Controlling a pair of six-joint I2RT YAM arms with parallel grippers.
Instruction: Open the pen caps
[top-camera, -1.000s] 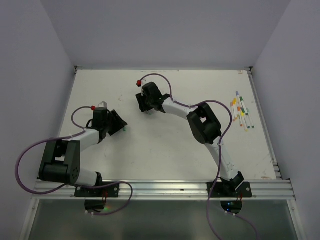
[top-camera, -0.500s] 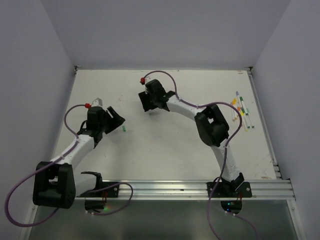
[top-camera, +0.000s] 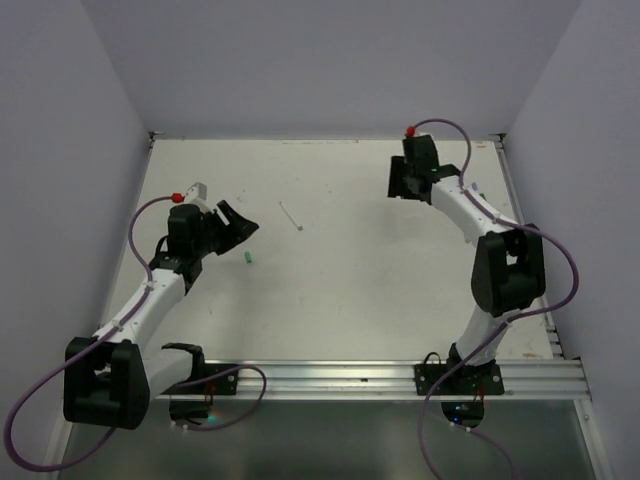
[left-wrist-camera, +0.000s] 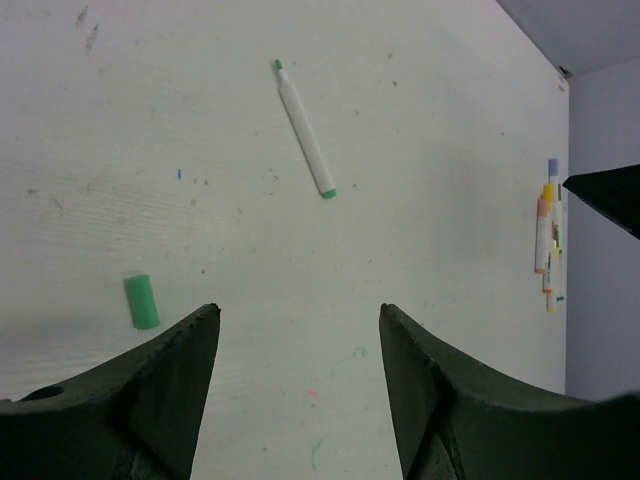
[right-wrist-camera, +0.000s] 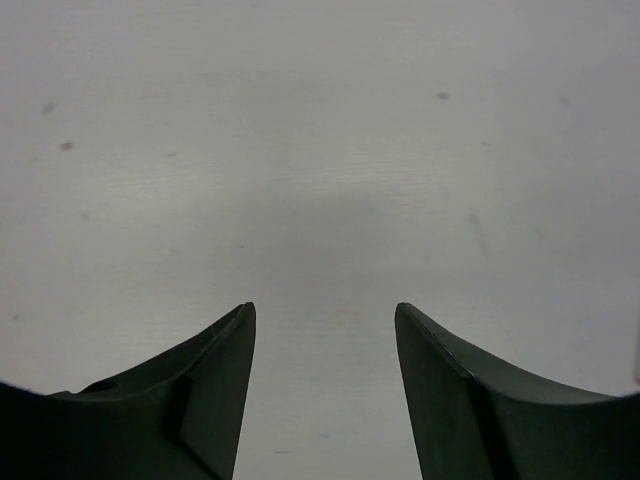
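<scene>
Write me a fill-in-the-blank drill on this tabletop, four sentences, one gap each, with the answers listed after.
The loose cap on the table is ____ in colour.
The lone white pen is held by ____ gripper.
The left gripper and the right gripper both have their jaws ____.
The other pens lie clustered near the table's ____ edge.
Missing words: green; neither; open; right.

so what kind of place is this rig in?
Likely a lab test cell: a bare white table boxed in by plain walls, two arms bolted to an aluminium rail, marker pens as props.
</scene>
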